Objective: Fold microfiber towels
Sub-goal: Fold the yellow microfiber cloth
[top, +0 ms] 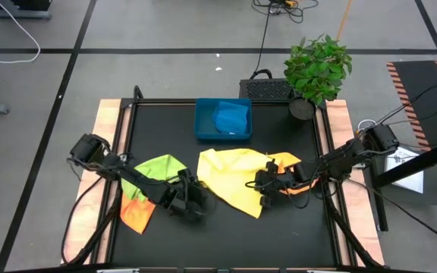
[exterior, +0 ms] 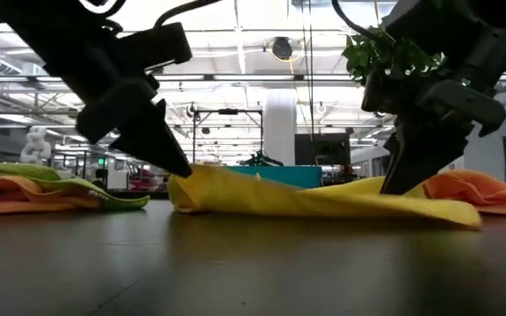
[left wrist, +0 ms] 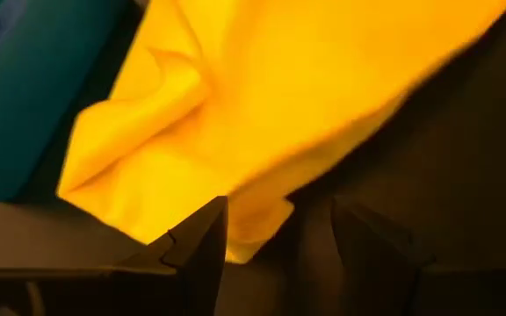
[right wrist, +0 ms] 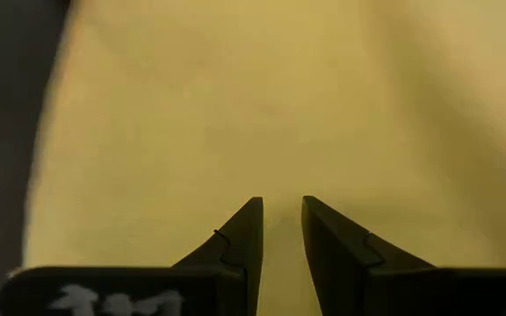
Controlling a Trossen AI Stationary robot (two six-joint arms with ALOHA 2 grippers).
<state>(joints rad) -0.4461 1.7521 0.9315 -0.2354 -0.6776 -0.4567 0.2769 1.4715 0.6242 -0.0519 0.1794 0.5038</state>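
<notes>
A yellow towel [top: 234, 178] lies spread and rumpled in the middle of the black table, partly over an orange towel [top: 288, 161] on its right. At the left a lime green towel [top: 158, 168] lies on another orange towel [top: 136, 216]. My left gripper [left wrist: 279, 215] is open and low at the yellow towel's near left corner [left wrist: 255, 235], which lies between its fingers. My right gripper [right wrist: 281, 206] is over the yellow towel's right part [right wrist: 235, 105], slanting down, with a narrow gap between its fingers and nothing in it. My left gripper's open fingers [exterior: 179, 165] slant down from the table's left onto the yellow towel's corner, which stands raised off the table; I cannot tell whether they touch it. My right gripper's fingertips [exterior: 401, 186] reach down to the yellow towel's top surface; whether they touch it I cannot tell.
A blue tray [top: 203, 129] with a blue towel [top: 231, 117] in it stands at the table's far middle. A potted plant [top: 317, 68] stands at the far right corner. Bare black tabletop [top: 226, 235] lies toward the near edge.
</notes>
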